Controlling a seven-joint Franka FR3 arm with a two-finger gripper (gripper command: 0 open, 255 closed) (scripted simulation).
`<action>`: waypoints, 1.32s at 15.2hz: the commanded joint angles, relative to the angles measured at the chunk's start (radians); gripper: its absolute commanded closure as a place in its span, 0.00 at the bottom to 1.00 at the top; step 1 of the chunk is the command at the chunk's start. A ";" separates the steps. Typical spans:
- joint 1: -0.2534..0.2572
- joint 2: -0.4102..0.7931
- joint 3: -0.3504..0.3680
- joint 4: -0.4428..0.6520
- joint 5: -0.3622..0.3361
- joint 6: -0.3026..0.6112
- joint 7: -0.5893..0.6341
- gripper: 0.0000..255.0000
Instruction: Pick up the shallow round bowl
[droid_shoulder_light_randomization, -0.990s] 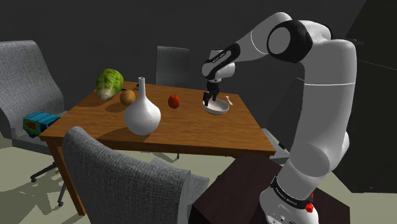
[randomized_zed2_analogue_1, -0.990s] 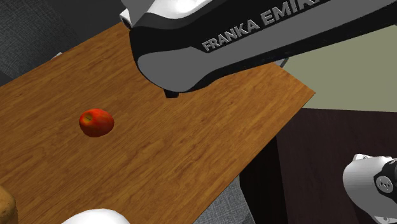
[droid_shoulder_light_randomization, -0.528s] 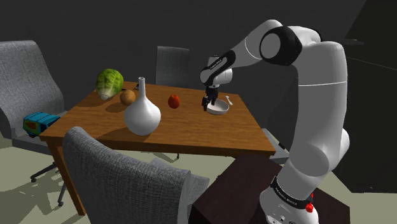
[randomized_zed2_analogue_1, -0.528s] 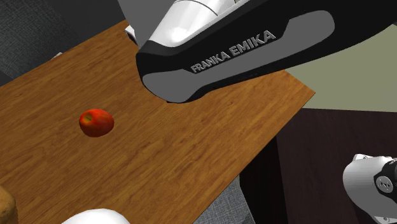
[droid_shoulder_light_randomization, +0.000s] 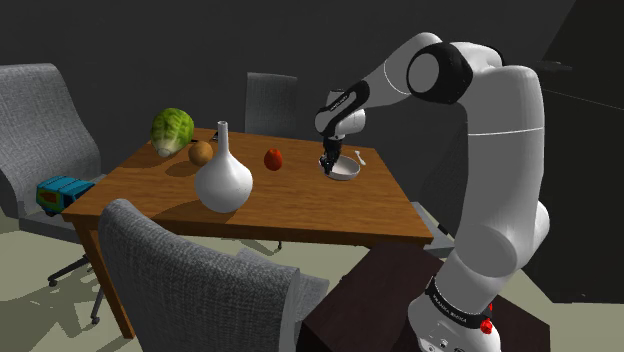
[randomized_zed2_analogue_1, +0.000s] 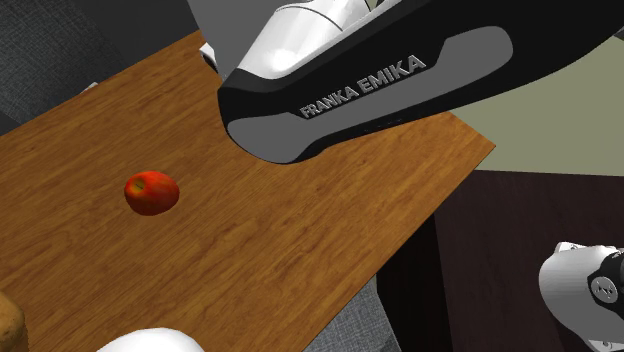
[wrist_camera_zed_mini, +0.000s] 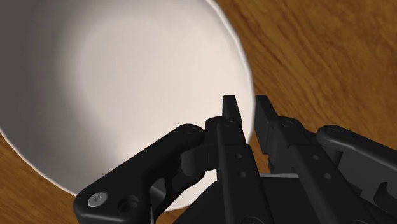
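While the white, bulbous, long-necked vase stands nearest on the brown wooden table in the shoulder view, the all-black two-finger gripper farther back clamps the rim of the shallow round white bowl, the small red apple lying slightly beyond.
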 joint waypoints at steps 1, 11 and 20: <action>0.000 0.001 0.000 0.000 0.000 0.000 0.000 1.00; 0.006 -0.058 -0.007 0.014 -0.010 -0.073 0.002 1.00; 0.011 -0.119 -0.013 0.043 -0.022 -0.162 0.003 1.00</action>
